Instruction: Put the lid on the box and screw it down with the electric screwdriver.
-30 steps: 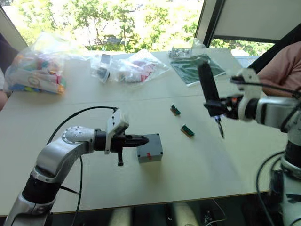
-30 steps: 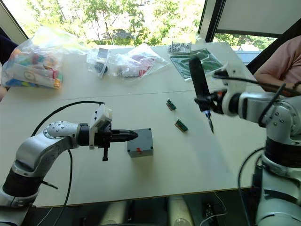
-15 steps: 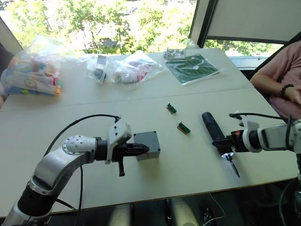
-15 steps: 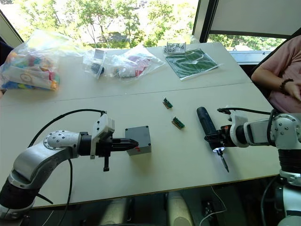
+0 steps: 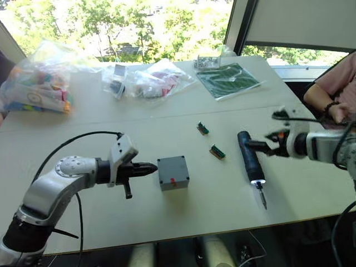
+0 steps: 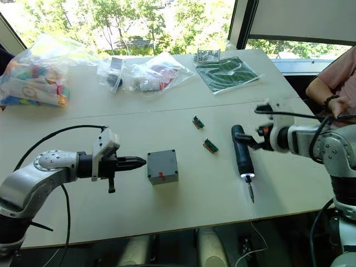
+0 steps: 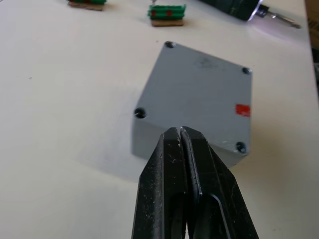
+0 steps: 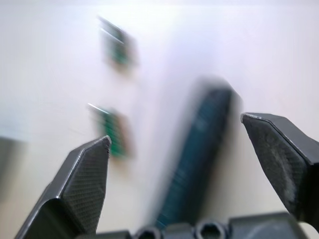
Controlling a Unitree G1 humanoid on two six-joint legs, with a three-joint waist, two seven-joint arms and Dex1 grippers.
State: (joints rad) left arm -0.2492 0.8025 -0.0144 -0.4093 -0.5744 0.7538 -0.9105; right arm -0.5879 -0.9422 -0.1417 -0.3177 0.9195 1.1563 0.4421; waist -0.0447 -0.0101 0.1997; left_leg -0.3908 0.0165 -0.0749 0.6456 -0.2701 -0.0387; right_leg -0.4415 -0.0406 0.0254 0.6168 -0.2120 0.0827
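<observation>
The grey box (image 5: 173,173) stands mid-table with the lid (image 7: 199,94) seated on top of it; four screw holes show at the lid's corners and a red mark near one edge. My left gripper (image 5: 147,167) is shut and empty, its tip a short gap to the left of the box (image 7: 147,139). The electric screwdriver (image 5: 250,161) lies flat on the table to the right, bit (image 5: 261,197) toward the front edge. My right gripper (image 5: 266,146) is open just beside the tool's rear end, holding nothing. The right wrist view shows the screwdriver (image 8: 199,169) between the spread fingers (image 8: 87,174).
Two small green connectors (image 5: 203,128) (image 5: 218,151) lie between box and screwdriver. Plastic bags (image 5: 39,83) (image 5: 156,78) and a green sheet (image 5: 231,79) sit at the back. A person's arm (image 5: 334,94) rests at the table's right side.
My right arm brought the screwdriver down from the air onto the table and let go of it. My left gripper drew back to the left, off the box.
</observation>
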